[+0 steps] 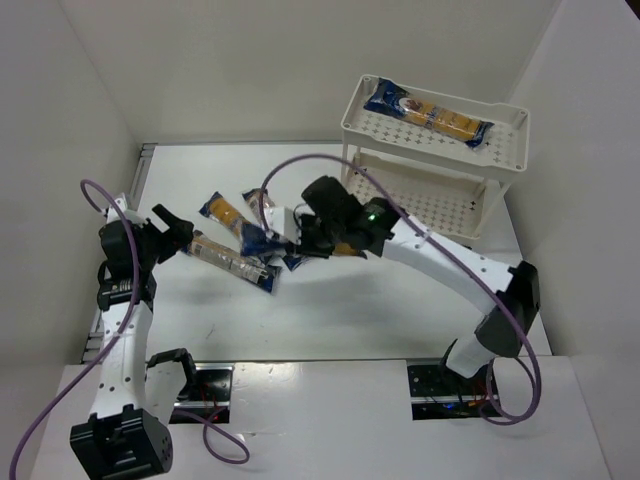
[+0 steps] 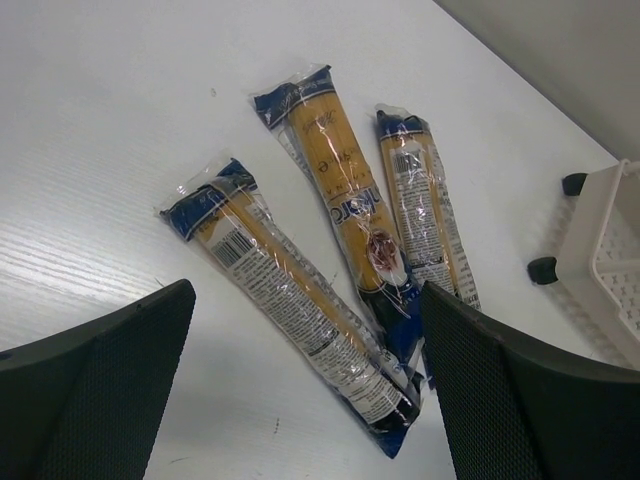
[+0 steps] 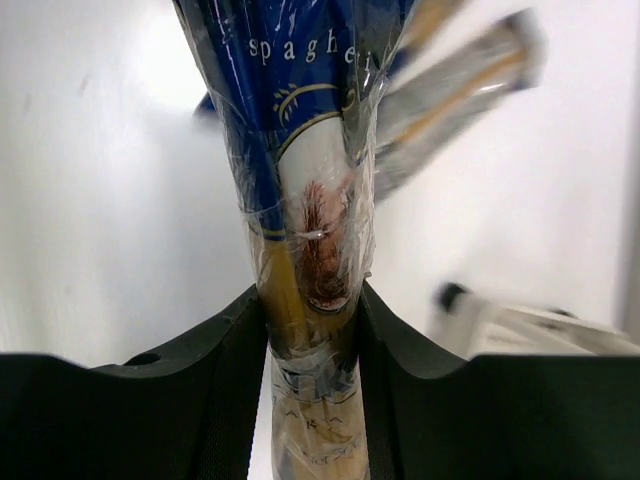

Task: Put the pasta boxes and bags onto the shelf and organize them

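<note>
My right gripper [image 1: 300, 240] is shut on a spaghetti pack [image 3: 300, 100]; its jaws press both sides of the clear part just behind the dark blue label, high over the table centre. That pack's blue end [image 1: 265, 240] sticks out to the left. One pack [image 1: 428, 115] lies on the top tier of the cream shelf [image 1: 519, 150] at the back right. My left gripper [image 1: 178, 228] is open and empty at the table's left. Its wrist view shows three packs fanned on the table: left [image 2: 290, 310], middle [image 2: 340, 180] and right [image 2: 425, 210].
The shelf's black wheels [image 2: 545, 270] and tray corner [image 2: 610, 250] show at the right of the left wrist view. White walls close in the table on the left, back and right. A purple cable [image 1: 300, 165] loops above the right arm.
</note>
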`<state>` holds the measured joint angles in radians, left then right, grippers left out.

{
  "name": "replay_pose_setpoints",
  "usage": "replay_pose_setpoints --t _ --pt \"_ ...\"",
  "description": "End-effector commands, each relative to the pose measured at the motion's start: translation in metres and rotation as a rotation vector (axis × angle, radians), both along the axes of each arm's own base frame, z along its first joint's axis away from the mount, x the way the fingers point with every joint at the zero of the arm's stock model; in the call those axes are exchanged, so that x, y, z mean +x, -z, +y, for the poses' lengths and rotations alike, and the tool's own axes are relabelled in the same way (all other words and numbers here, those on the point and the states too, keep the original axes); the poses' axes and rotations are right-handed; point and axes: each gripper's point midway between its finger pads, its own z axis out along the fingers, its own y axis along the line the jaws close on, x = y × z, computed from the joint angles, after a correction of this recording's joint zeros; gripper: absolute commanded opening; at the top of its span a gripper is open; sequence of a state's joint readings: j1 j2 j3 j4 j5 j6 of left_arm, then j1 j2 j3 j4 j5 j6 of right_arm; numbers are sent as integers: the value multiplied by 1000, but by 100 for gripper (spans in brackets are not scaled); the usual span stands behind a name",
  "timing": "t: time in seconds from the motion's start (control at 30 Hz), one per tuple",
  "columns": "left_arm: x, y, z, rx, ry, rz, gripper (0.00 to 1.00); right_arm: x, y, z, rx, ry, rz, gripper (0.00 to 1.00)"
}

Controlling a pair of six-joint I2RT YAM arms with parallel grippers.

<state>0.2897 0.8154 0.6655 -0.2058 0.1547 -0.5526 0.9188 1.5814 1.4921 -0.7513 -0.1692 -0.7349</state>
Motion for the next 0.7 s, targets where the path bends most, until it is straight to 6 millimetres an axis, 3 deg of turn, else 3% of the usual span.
replay_pose_setpoints --t 0.0,0.07,0.1,0.17,0.2,0.23,0.27,0.3,0.33,0.37,0.4,0.47,0.5,0.6,0.67 --pt "4 -16 0 11 5 -69 100 12 -165 0 382 173 -199 0" --pt "4 -17 0 3 2 -70 100 26 -209 -10 460 264 -300 0" --pt "4 -17 -2 -10 6 -72 100 31 -248 -18 526 296 -379 0" --pt "4 -17 -2 -10 6 -72 100 48 -294 -50 536 411 -581 0" --pt "4 -17 -4 -22 11 -73 100 54 -328 -64 584 466 -693 0" --pt "4 -17 -4 -22 11 -73 100 60 -341 -76 567 514 -774 0" --pt "5 -22 -4 -19 12 -83 100 74 -358 -107 493 586 -893 0" --pt "5 -23 -5 -23 22 -84 100 75 -379 -125 510 628 -954 0" --pt "6 -27 -5 -20 22 -93 100 84 -382 -137 470 658 -987 0" --pt "7 -29 -5 -17 22 -102 100 103 -385 -170 385 727 -1043 0" --pt "7 -29 -5 -17 22 -102 100 111 -389 -184 371 746 -1070 0" --pt "6 -29 -7 -21 32 -103 100 129 -382 -209 291 762 -1102 0" --pt "6 -29 -7 -21 32 -103 100 144 -367 -226 214 774 -1101 0" --pt "7 -31 -8 -21 41 -113 100 162 -340 -235 136 762 -1075 0" --pt "7 -31 -8 -21 41 -113 100 168 -339 -241 131 771 -1092 0"
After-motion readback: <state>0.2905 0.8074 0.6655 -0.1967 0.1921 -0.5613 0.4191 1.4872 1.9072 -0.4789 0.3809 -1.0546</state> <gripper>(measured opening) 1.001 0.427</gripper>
